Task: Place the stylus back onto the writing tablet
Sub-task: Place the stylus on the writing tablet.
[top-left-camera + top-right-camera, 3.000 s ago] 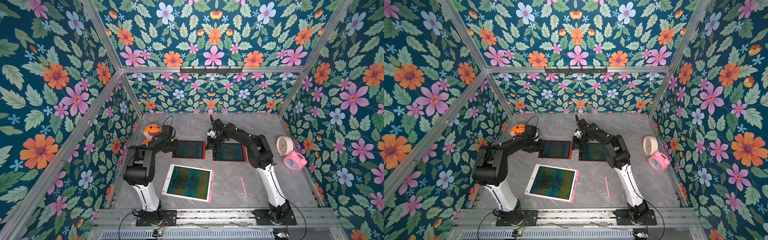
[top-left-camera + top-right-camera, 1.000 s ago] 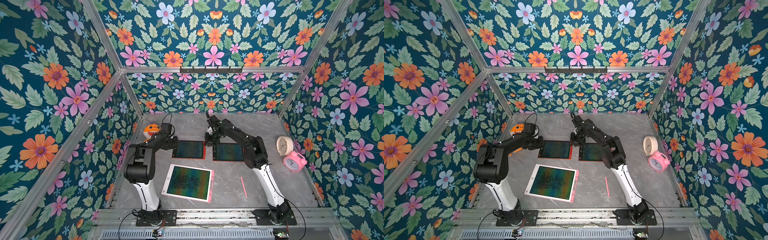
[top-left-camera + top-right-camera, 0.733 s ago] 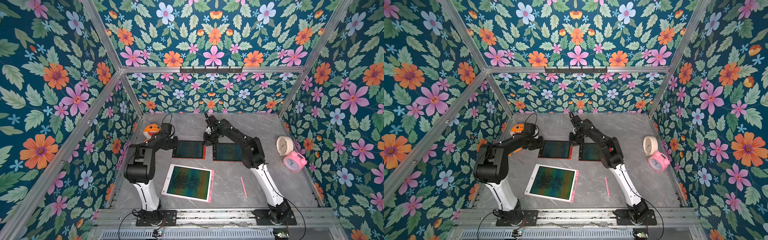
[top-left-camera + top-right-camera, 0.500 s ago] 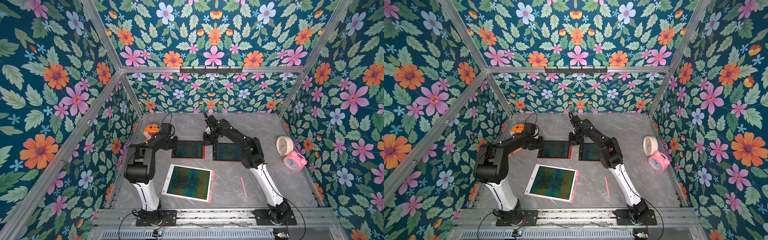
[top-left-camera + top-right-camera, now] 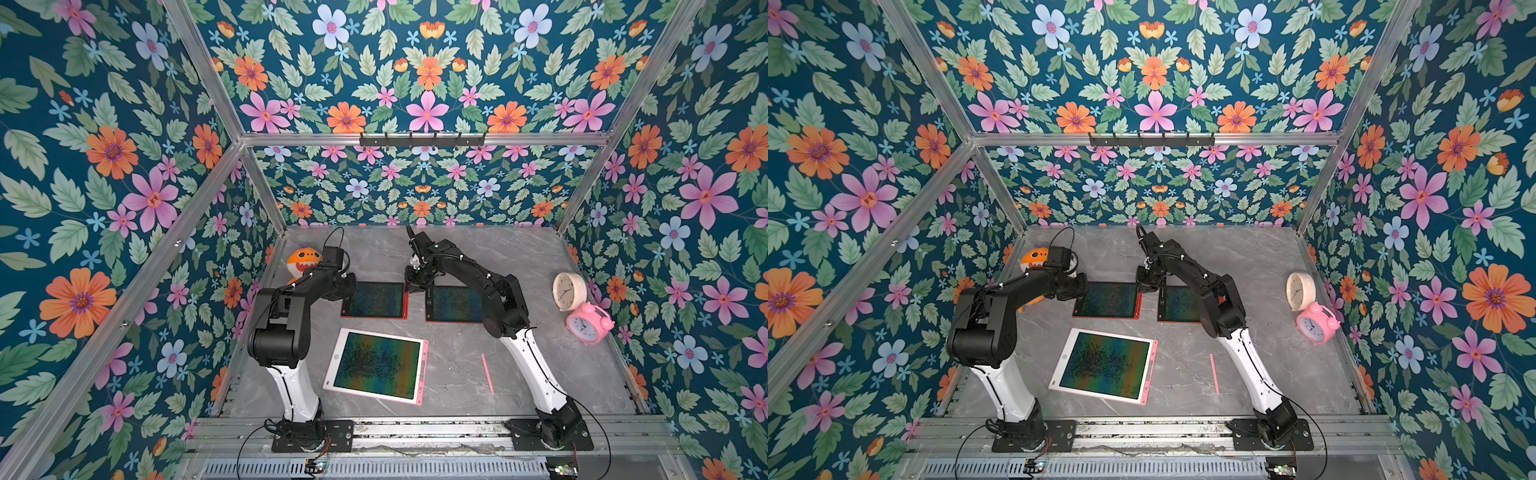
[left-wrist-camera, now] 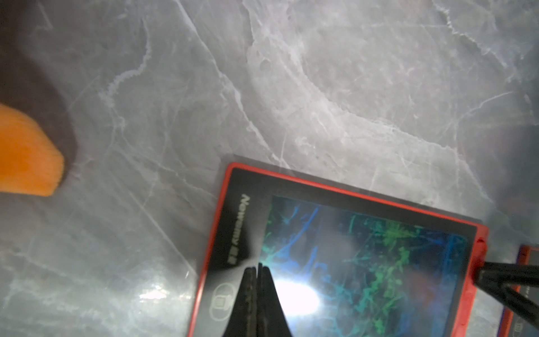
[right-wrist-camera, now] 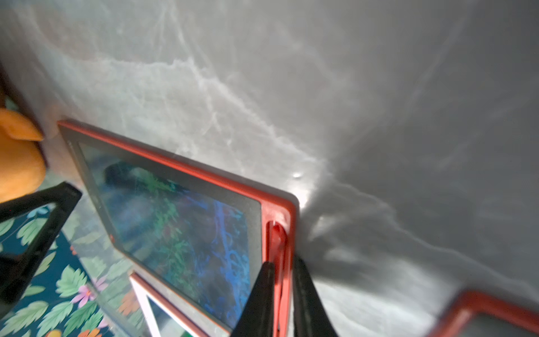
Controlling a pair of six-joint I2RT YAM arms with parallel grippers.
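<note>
Your right gripper [image 7: 284, 264] has its jaws slightly open around the thin red stylus [image 7: 277, 233], which sits in the edge slot of the red-framed writing tablet [image 7: 175, 210]. Your left gripper [image 6: 258, 267] has its jaws together, over that tablet's screen.

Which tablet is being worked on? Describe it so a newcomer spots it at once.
On the marble table, two red tablets lie side by side behind a larger pink-and-white tablet. Pick the red tablet nearer the orange plush toy: unlike its twin, it has the left claw over its screen and the right claw slightly open around the red stylus at its edge.
</note>
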